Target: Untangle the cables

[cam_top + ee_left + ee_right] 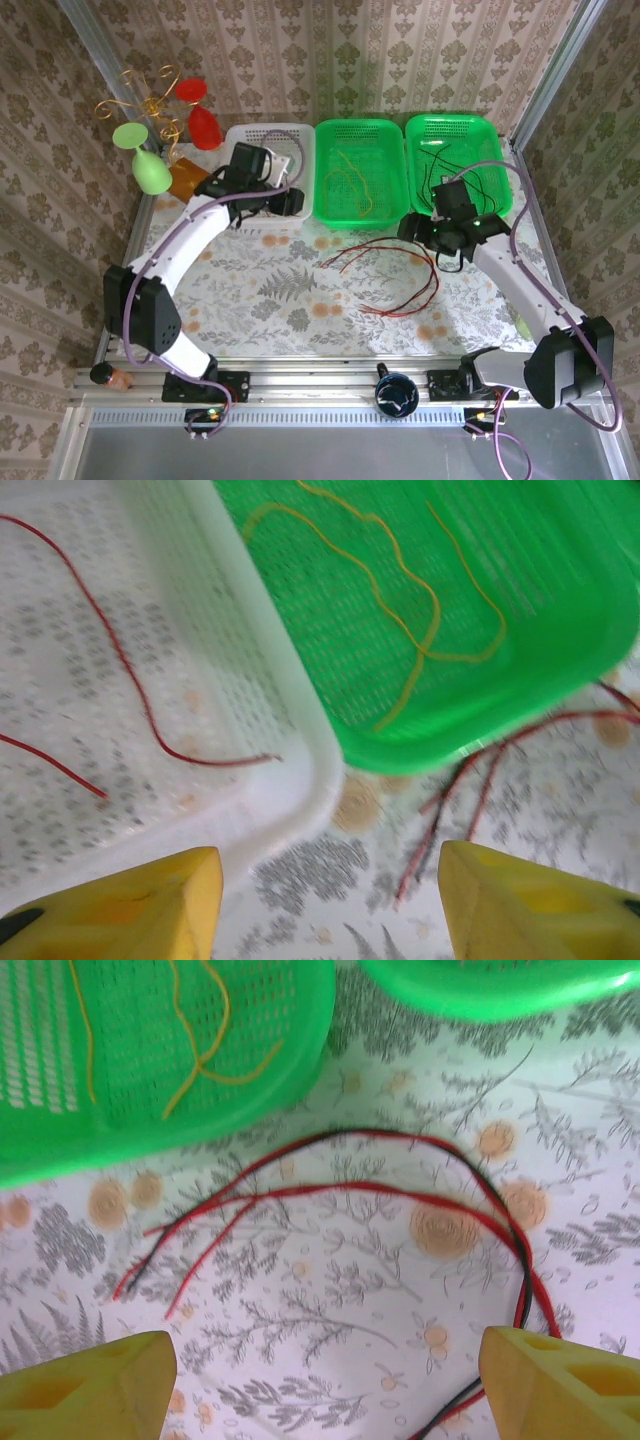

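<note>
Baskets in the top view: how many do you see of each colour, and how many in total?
White basket: 1
Green baskets, middle and right: 2
Total: 3

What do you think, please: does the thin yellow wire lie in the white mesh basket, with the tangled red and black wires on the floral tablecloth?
Not quite: the left wrist view shows the thin yellow wire lying in the green mesh basket, not the white one. The tangled red and black wires are indeed on the floral tablecloth.
</note>
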